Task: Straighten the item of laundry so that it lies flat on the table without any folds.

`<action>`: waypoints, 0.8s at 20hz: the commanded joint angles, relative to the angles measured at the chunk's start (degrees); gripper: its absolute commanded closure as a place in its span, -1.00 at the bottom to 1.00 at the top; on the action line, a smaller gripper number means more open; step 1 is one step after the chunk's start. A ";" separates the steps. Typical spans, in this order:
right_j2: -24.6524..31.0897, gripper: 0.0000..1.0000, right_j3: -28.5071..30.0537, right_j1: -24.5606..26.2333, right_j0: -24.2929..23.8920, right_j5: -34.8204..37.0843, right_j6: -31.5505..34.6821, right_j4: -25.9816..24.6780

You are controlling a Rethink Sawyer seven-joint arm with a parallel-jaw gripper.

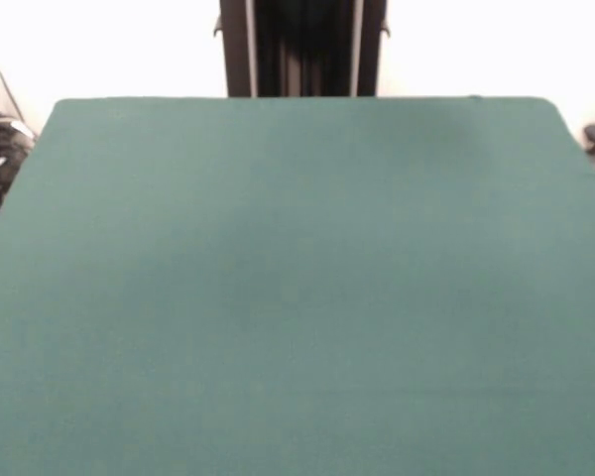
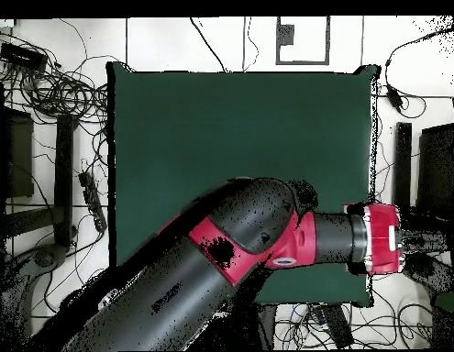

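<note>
The table (image 1: 297, 297) is covered in plain dark green cloth and fills the front view; nothing lies on the part that shows. The item of laundry shows in neither view. From above, the red and black arm (image 2: 230, 252) reaches across the table's (image 2: 239, 128) lower half and out past its right edge. The gripper (image 2: 439, 246) is a dark shape beyond the red wrist ring (image 2: 382, 238), off the table. It is not visible in the front view. The arm hides the part of the cloth beneath it.
Tangled cables (image 2: 56, 87) and dark stands (image 2: 63, 174) lie on the floor left of the table in the overhead view. Dark equipment (image 2: 439, 165) stands off the right edge, close to the gripper. More cables (image 1: 0, 149) show at the front view's left edge.
</note>
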 commanded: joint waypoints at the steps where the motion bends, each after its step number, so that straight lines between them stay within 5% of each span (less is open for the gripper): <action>1: 6.42 1.00 7.84 4.81 2.57 2.96 19.60 8.43; 16: 5.87 1.00 12.15 12.98 7.18 0.23 23.81 19.26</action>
